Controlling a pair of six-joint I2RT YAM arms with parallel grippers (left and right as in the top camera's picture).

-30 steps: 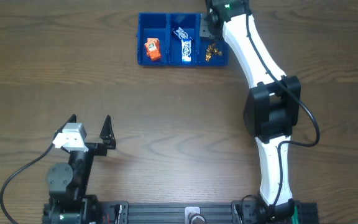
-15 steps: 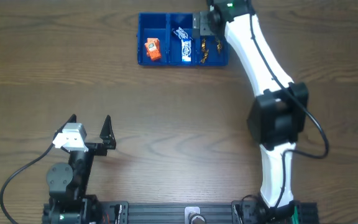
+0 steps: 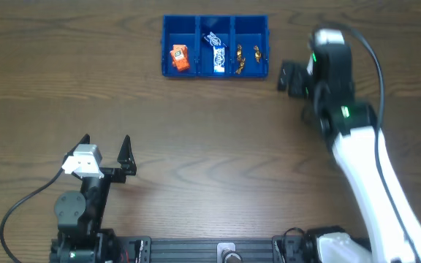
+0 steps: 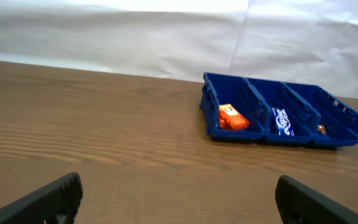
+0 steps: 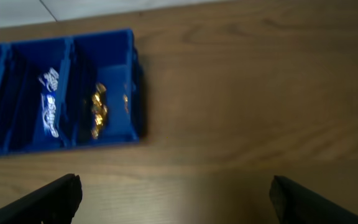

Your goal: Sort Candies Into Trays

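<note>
A blue three-compartment tray point(image 3: 164, 44) sits at the table's far side. Its left bin holds an orange candy point(image 3: 179, 58), the middle bin a blue-and-white candy point(image 3: 215, 48), and the right bin gold candies point(image 3: 240, 60). My right gripper point(image 3: 286, 77) is just right of the tray and apart from it, open and empty. In the right wrist view the tray point(image 5: 136, 93) and gold candies point(image 5: 97, 111) lie ahead of the right gripper point(image 5: 173, 202). My left gripper point(image 3: 107, 145) stands open near its base, far from the tray point(image 4: 229, 133), with the orange candy point(image 4: 232, 117) in sight.
Bare wooden tabletop point(image 3: 210, 146) stretches between the tray and both arm bases. A white backdrop point(image 4: 166, 37) rises behind the table's far edge.
My right gripper has pulled back from over the tray's right bin, moving right and toward the near side. Gold candies now show uncovered in that bin. The left arm has not moved.
</note>
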